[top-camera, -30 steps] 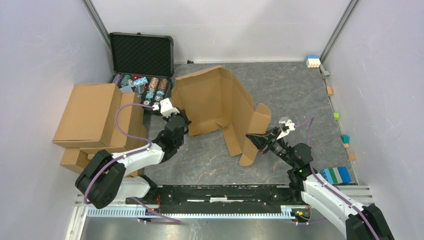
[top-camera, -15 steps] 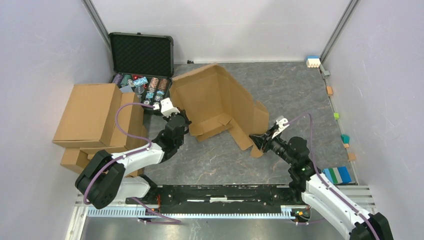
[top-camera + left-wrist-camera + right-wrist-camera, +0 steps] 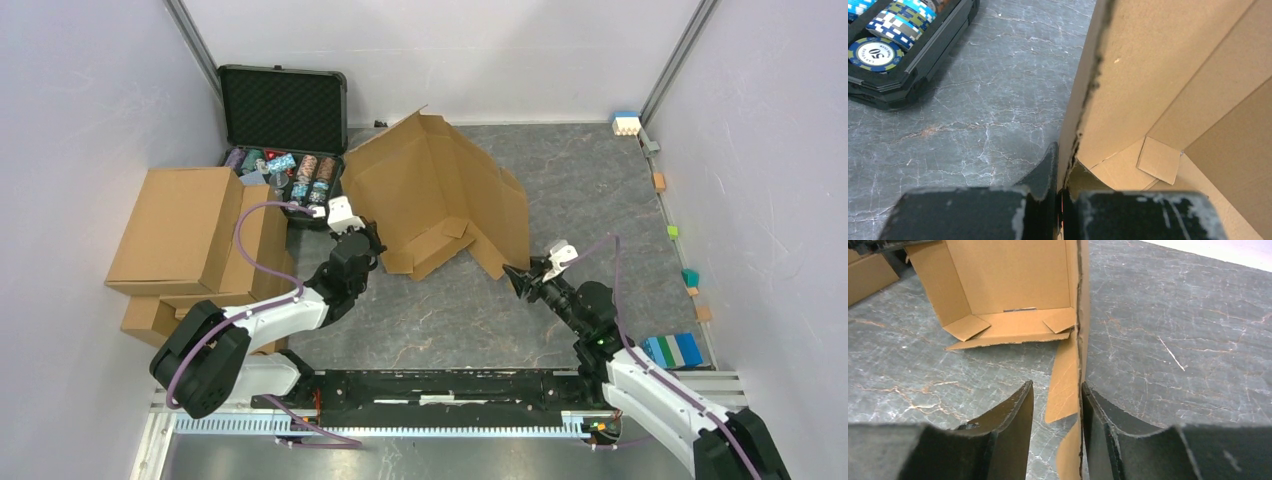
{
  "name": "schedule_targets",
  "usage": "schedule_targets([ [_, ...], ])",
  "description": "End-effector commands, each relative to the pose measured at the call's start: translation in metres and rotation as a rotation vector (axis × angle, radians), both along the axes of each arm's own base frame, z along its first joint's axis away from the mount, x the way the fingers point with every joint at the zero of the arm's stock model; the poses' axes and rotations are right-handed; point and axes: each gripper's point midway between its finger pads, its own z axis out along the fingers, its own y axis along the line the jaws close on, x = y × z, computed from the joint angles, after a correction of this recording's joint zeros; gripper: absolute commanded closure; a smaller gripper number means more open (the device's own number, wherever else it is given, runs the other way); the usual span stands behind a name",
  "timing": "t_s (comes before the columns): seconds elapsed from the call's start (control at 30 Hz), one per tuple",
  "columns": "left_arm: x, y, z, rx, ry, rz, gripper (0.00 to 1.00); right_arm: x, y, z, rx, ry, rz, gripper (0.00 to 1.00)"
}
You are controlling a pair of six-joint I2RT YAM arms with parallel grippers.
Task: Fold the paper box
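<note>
The paper box (image 3: 440,190) is a brown cardboard sheet standing half folded like a tent in the middle of the table, flaps lying at its foot. My left gripper (image 3: 368,243) is shut on its left edge; in the left wrist view that edge (image 3: 1088,90) runs down between the closed jaws (image 3: 1063,200). My right gripper (image 3: 518,275) stands open at the box's near right corner. In the right wrist view the cardboard's thin edge (image 3: 1079,315) runs between the fingers, against the right finger (image 3: 1098,410) and apart from the left one; the gripper (image 3: 1056,385) holds nothing.
An open black case (image 3: 285,110) with poker chips (image 3: 873,52) sits at the back left. Bulky brown cartons (image 3: 185,235) are piled at the left. Blue and green blocks (image 3: 672,350) lie near right, and small coloured blocks (image 3: 627,124) line the right wall.
My right gripper has opened and let go of the box's right flap. The right panel has swung up and back, so the sheet stands more folded. The left grip is unchanged.
</note>
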Motion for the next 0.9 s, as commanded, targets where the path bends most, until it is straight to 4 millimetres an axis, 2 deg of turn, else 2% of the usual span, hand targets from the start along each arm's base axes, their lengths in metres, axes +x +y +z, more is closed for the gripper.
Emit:
schedule_targets([
  [0.0,-0.006,-0.006,-0.013,0.086,0.026,-0.074,0.98,0.013,0.003,0.028,-0.027,-0.114,-0.006,0.56],
  [0.07,-0.006,-0.006,-0.012,0.089,0.020,-0.077,0.98,0.018,0.002,0.023,-0.044,-0.098,-0.022,0.66],
  [0.17,-0.006,-0.007,-0.010,0.096,0.016,-0.082,0.98,0.022,0.003,0.017,-0.045,-0.067,-0.031,0.95],
  [0.2,-0.006,-0.006,-0.011,0.096,0.016,-0.081,0.98,0.021,0.004,0.016,-0.042,-0.061,-0.024,0.99],
  [0.37,-0.006,-0.005,-0.008,0.094,0.008,-0.075,0.98,0.002,0.010,0.000,-0.041,-0.025,0.043,1.00],
  [0.47,-0.007,-0.010,-0.007,0.097,0.008,-0.097,0.98,-0.018,0.017,-0.015,-0.029,0.017,0.114,1.00],
  [0.5,-0.007,-0.011,-0.007,0.097,0.008,-0.101,0.98,-0.028,0.020,-0.027,-0.024,0.046,0.149,1.00],
  [0.67,-0.006,-0.014,-0.004,0.055,0.003,-0.086,0.98,-0.061,0.035,-0.049,-0.008,0.118,0.274,1.00],
  [0.77,-0.002,-0.014,0.000,-0.016,0.045,-0.025,0.98,-0.071,0.041,-0.054,0.016,0.143,0.307,1.00],
  [0.87,0.002,-0.012,0.007,-0.061,0.060,0.040,0.98,-0.072,0.042,-0.058,0.022,0.167,0.302,1.00],
])
